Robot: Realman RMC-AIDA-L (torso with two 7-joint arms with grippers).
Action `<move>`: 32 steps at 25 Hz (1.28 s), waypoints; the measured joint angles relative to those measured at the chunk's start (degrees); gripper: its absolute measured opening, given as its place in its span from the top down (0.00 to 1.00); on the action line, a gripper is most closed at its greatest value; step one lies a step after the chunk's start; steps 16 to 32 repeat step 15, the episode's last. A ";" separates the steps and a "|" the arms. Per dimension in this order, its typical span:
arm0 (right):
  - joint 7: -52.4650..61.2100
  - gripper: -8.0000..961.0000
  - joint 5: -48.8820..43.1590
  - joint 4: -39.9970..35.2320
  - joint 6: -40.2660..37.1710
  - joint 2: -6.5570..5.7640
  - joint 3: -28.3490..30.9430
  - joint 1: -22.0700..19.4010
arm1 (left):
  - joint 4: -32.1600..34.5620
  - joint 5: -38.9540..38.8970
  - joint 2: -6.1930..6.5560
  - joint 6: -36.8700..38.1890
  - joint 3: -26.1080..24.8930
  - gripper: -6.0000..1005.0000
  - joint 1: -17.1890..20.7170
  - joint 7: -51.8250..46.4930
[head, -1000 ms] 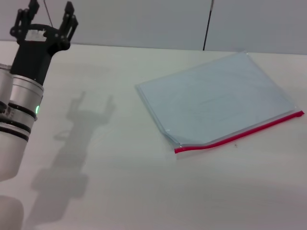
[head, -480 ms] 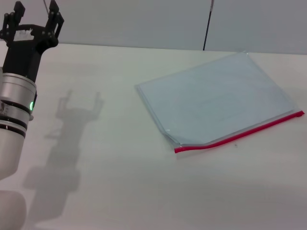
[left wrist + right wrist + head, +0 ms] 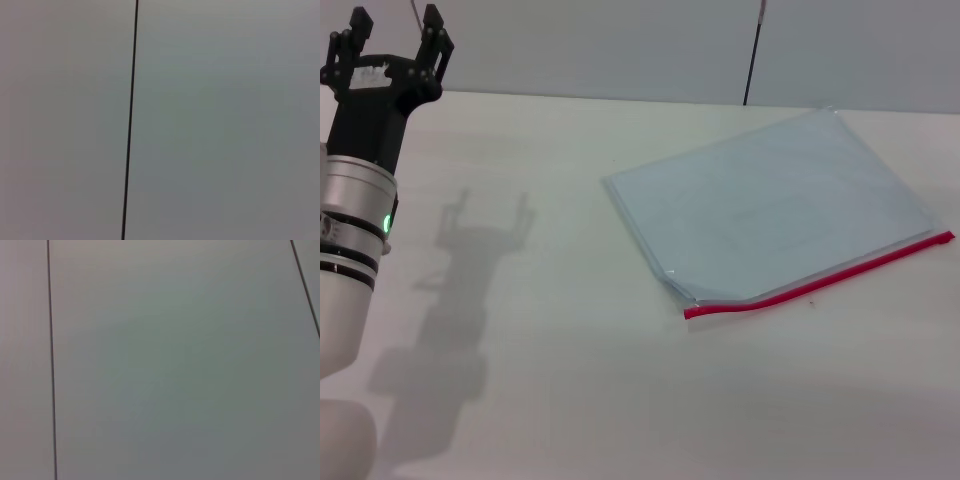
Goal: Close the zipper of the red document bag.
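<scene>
The red document bag (image 3: 770,210), a flat translucent pale-blue pouch, lies on the white table at the right of the head view. Its zipper (image 3: 820,281) is a thin red strip along the near long edge, bending slightly near its left end. My left gripper (image 3: 392,38) is raised at the far left, well away from the bag, open with nothing between its fingers. The right gripper does not show in any view. Both wrist views show only a plain grey wall with dark seams.
The white table (image 3: 570,380) spreads wide around the bag. A grey wall stands behind it with a dark vertical seam (image 3: 752,55). The left arm's shadow (image 3: 470,270) falls on the table.
The left arm moved left and away over the first half second, then stayed still. The bag has not moved.
</scene>
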 joint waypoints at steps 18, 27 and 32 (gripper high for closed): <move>0.17 0.08 0.00 0.00 0.01 0.00 0.00 0.01 | -0.09 -0.02 -0.03 -0.01 0.00 0.23 0.00 -0.01; 0.17 0.08 0.00 0.00 0.01 0.00 0.00 0.01 | -0.09 -0.02 -0.03 -0.01 0.00 0.23 0.00 -0.01; 0.17 0.08 0.00 0.00 0.01 0.00 0.00 0.01 | -0.09 -0.02 -0.03 -0.01 0.00 0.23 0.00 -0.01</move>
